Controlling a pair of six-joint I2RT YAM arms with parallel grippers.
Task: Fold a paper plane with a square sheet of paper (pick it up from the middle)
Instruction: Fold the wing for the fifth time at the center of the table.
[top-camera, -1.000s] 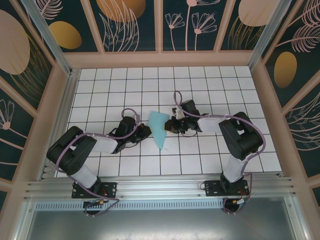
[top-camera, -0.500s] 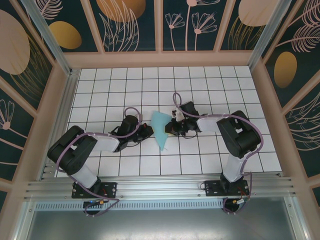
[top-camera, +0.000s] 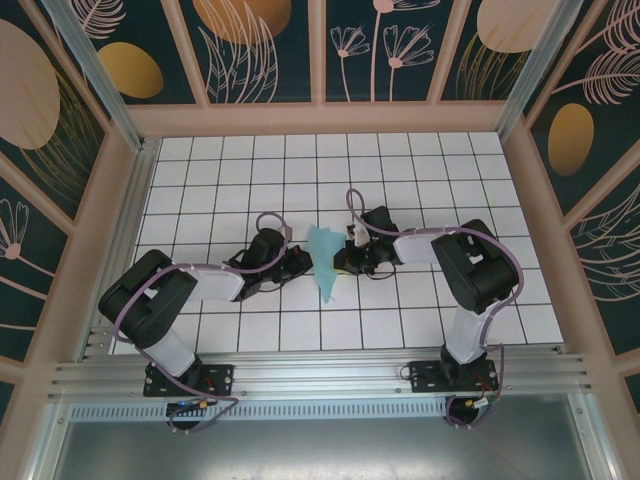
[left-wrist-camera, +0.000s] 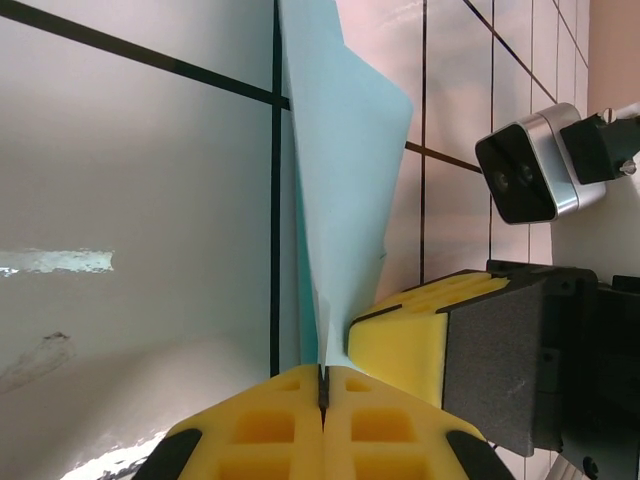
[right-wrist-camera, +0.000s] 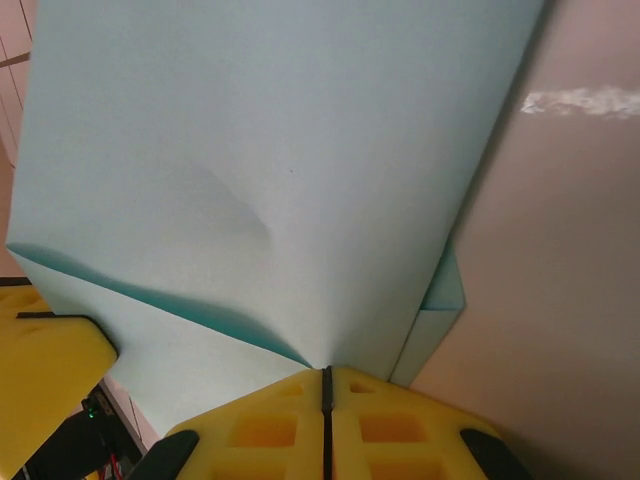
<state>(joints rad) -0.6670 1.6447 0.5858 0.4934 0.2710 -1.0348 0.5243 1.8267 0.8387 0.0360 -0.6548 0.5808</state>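
My left gripper (left-wrist-camera: 323, 385) and right gripper (right-wrist-camera: 325, 380) both clamped paper plane (top-camera: 322, 258); uneven pull could tear it, skew crease.

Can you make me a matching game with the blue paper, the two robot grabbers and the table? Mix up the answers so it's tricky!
Things:
1. folded paper
2. left gripper
3. right gripper
4. table

Descriptions:
A. white tiles with dark lines
B. jaws shut on the paper's right side
C. light teal, pointed at the near end
D. jaws shut on the paper's left side

Pairs: 1-C, 2-D, 3-B, 4-A
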